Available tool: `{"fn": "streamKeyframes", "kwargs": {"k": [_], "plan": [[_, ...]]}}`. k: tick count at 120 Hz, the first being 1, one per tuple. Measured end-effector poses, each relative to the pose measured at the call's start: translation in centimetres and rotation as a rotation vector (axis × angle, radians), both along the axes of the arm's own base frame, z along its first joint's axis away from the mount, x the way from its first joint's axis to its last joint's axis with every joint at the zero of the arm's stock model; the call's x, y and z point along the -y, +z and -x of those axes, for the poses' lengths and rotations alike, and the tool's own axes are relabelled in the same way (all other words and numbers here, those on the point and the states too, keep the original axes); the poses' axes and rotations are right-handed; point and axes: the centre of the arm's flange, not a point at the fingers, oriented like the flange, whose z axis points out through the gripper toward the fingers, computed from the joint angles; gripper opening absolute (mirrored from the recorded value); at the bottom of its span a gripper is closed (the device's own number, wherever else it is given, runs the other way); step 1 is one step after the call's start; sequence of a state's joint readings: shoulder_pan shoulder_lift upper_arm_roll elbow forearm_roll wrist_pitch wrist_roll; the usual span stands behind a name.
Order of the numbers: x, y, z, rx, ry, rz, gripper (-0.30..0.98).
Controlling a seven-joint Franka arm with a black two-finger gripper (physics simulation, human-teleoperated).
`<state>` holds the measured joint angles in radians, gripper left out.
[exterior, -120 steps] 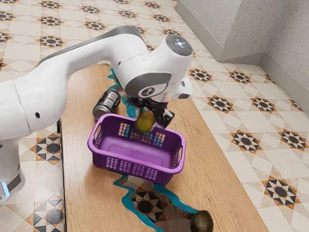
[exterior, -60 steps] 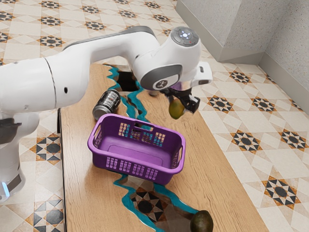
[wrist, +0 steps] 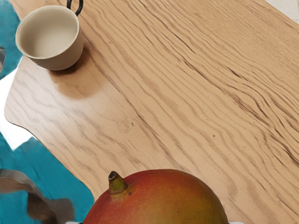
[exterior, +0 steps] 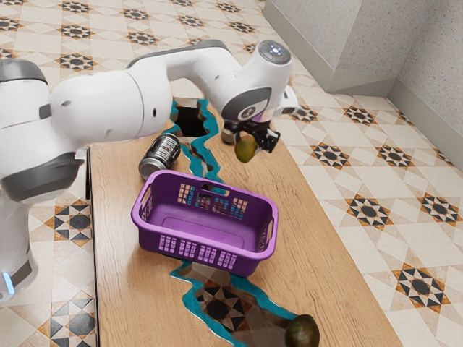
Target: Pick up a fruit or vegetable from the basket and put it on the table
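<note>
The bench spreads below the hand, bare wood within its reach. The purple basket stands lower than the hand and off to one side, the can lies farther off, and the cup stands near and below. Clamped in the hand is the mango, aloft and out of the basket: the picking looks done, while lowering and letting go remain. Its long axis seems steep, running down from the hand, though I cannot tell the exact tilt; its stem points to the cup's side.
</note>
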<state>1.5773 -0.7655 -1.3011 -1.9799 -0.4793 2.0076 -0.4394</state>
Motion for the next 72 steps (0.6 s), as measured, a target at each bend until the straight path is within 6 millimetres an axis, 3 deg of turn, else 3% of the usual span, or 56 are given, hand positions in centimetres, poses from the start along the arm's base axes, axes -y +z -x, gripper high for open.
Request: {"fn": "streamKeyframes", "kwargs": {"k": [10, 30, 48, 66, 68, 70, 72], "plan": [[-2.4, -0.9, -0.4, -0.021, 0.026, 0.026, 0.34], [-4.5, -3.5, -1.3, -0.065, 0.038, 0.057, 0.34], [-5.0, -4.3, -1.5, -0.073, 0.040, 0.062, 0.34], [-4.8, -4.3, -1.6, -0.072, 0.031, 0.062, 0.55], [-4.7, -4.0, -1.6, -0.068, 0.029, 0.063, 0.56], [-4.9, -2.3, -1.4, -0.052, 0.031, 0.065, 0.57], [-4.7, 0.9, -1.1, -0.015, 0.025, 0.063, 0.58]]}}
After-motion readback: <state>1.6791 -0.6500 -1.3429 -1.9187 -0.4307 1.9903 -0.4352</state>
